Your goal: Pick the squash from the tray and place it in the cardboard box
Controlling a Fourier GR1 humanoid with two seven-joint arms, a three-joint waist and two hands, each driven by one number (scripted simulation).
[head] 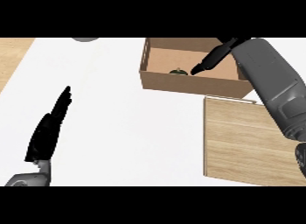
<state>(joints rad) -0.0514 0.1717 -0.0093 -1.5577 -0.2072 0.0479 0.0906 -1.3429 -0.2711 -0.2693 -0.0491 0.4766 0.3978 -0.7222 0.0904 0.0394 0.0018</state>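
Hanging over the far right of the counter, the right hand [210, 60] points down into the cardboard box [157, 81], its black fingers straight and close together, holding nothing that can be seen. Just left of the fingertips a small dark green thing with a stub on top peeks above the box's near wall; it is most likely the squash [178, 71], lying inside the box against that wall, though most of it is hidden. Whether the fingertips touch it cannot be told. The wooden tray [246, 140] sits near right, just in front of the box, and no squash shows on it. By that reading the placing looks nearly done, and the step in hand is letting go and coming away cleanly. To do that well, the fingers should stay straight and spread clear of the squash so nothing catches its stem, and the hand should rise straight up above the box's rim before the forearm draws toward the near edge; swinging sideways too early could knock the right wall or shift the box on the white counter [117, 113]. The left hand [49, 131] rests open at the near left, fingers straight and pointing far, well apart from the box and tray.
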